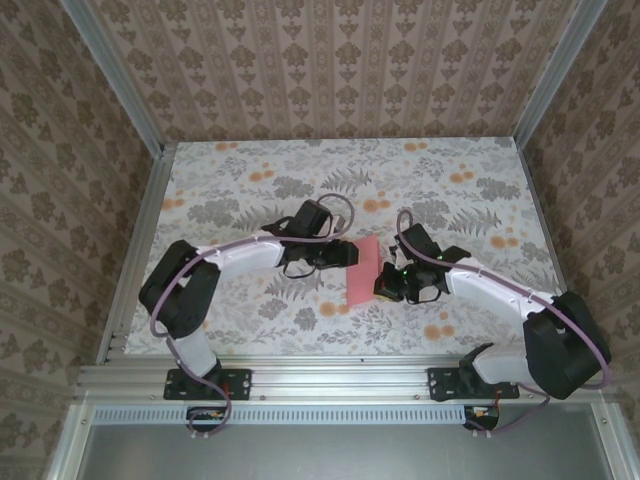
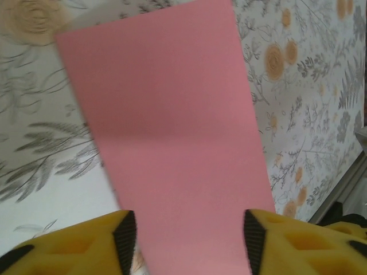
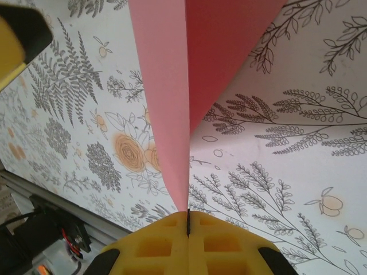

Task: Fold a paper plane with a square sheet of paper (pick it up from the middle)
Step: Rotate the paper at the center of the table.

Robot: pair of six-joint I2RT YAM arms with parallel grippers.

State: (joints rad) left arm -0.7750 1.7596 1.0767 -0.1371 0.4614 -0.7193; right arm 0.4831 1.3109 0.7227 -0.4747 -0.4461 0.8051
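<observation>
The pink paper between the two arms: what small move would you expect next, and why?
Probably the left gripper should close on the pink paper. Its yellow fingers stand open with the sheet running between them, while the right gripper is pinched shut on the paper's other side, where two pink faces meet at a crease. A second grip would likely steady it for folding.

One pink paper [image 1: 362, 272], one table [image 1: 250, 190], and two grippers (left gripper [image 1: 342, 256], right gripper [image 1: 381, 286]).
</observation>
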